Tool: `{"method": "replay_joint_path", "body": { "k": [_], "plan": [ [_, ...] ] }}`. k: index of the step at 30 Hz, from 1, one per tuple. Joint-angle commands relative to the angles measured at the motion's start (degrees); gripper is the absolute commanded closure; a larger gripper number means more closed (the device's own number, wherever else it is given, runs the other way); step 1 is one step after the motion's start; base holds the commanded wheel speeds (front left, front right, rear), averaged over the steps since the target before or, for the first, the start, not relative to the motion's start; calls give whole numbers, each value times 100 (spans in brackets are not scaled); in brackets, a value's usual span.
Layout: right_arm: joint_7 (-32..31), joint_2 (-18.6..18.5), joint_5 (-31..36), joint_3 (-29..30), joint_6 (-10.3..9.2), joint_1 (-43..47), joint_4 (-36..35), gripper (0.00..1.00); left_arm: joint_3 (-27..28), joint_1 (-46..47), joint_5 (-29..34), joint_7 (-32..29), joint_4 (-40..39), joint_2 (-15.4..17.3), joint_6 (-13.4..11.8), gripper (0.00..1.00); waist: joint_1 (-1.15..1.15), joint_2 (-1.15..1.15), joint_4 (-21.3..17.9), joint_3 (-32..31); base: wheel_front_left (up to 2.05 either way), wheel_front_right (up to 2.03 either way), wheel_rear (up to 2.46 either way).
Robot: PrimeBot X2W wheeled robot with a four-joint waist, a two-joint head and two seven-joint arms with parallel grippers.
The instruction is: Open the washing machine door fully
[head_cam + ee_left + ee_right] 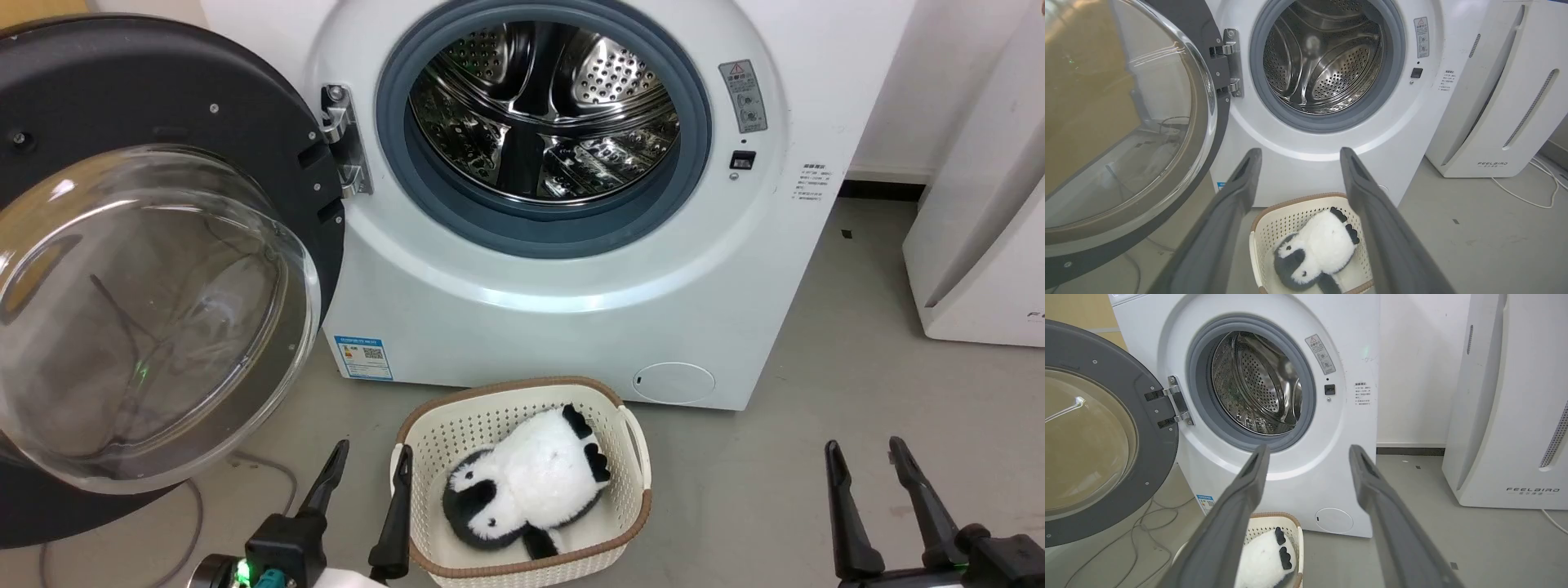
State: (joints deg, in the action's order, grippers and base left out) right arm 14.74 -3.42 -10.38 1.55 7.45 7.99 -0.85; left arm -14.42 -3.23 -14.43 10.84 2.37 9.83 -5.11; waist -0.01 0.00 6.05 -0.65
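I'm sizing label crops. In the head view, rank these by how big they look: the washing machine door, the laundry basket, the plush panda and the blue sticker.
Largest to smallest:
1. washing machine door, though it swings toward the camera, which exaggerates its size
2. laundry basket
3. plush panda
4. blue sticker

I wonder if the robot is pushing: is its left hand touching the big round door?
Apart. The head view shows grey floor between the left gripper and the door rim.
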Motion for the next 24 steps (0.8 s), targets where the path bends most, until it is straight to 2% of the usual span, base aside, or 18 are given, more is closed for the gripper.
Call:
{"method": "replay_joint_path", "body": {
  "k": [1,24],
  "plan": [
    [25,35,60,-10,3,89,27,0,-20,-44,40,64,23,-2,-28,0,1,0,-1,-2,0,0,0],
    [26,38,179,-96,3,70,183,0,-126,-9,94,114,96,33,-185,0,1,0,0,-57,0,0,0]
  ]
}}
